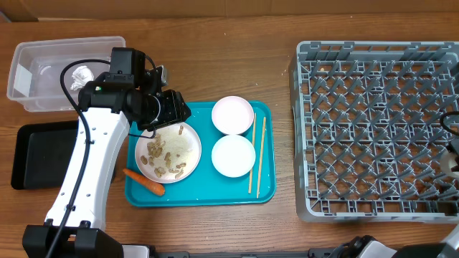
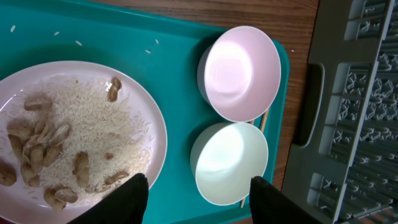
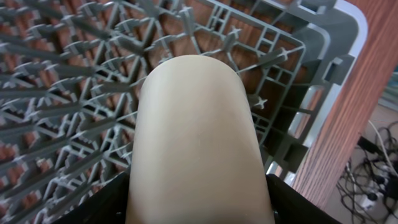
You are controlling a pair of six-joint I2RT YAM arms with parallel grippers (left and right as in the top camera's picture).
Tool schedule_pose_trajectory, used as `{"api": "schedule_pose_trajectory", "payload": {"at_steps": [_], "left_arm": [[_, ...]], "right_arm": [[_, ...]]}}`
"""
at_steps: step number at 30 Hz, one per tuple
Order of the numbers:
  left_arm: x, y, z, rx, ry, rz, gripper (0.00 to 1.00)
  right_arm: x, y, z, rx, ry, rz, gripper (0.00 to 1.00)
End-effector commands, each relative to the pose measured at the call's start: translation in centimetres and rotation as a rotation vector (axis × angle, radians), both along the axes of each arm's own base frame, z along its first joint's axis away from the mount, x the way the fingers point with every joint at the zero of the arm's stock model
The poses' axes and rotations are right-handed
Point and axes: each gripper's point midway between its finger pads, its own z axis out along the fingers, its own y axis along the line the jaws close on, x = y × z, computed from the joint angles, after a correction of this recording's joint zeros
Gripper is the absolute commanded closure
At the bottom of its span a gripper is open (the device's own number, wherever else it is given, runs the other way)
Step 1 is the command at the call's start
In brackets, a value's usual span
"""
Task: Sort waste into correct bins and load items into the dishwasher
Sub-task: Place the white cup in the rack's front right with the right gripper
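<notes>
Hovering spread and empty above the plate (image 2: 160,134) of rice (image 2: 87,124) and peanut shells (image 2: 37,102), the left hand (image 2: 199,202) has two empty bowls (image 2: 242,71) beyond, a tissue (image 1: 82,72) in the far clear tub (image 1: 43,47), while the right hand (image 3: 199,208) clamps the cup (image 3: 193,137) over the rack (image 3: 62,93)

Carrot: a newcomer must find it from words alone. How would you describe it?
Find the teal tray beside the grey rack. At its lower-left corner in the overhead view, below the plate, lies the carrot: the only orange thing.

Bright even light, soft shadows, glare on bowls (image 2: 242,71)
</notes>
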Motion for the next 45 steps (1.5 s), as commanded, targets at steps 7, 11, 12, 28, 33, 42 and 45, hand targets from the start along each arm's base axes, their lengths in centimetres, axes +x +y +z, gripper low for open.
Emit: {"api": "schedule_pose_trajectory", "payload": {"at_steps": [7,11,12,28,33,42,45], "left_arm": [[0.1,0.1,1.0,0.012,-0.042,-0.019,0.45],[0.1,0.1,1.0,0.011,-0.042,-0.019,0.45],[0.1,0.1,1.0,0.011,-0.042,-0.019,0.46],[0.0,0.1,1.0,0.02,-0.047,-0.031,0.35],[0.0,0.5,0.8,0.039,-0.041,-0.024,0.33],[-1.3,3.0,-0.4,0.182,0.027,0.018,0.29],[-1.6,3.6,-0.6,0.214,0.042,0.03,0.29]], "right_arm": [[0.7,0.5,-3.1,0.118,0.062,-0.007,0.71],[0.4,1.1,-4.1,0.149,0.08,-0.005,0.7],[0.3,1.2,-4.4,0.153,0.085,-0.005,0.7],[1.7,1.9,-5.6,0.201,0.016,0.032,0.23],[2.2,1.7,-3.0,0.187,-0.015,0.036,0.2],[9.2,10.3,2.7,0.332,-0.318,0.539,0.22],[11.0,15.7,3.8,0.364,-0.366,0.774,0.22]]}}
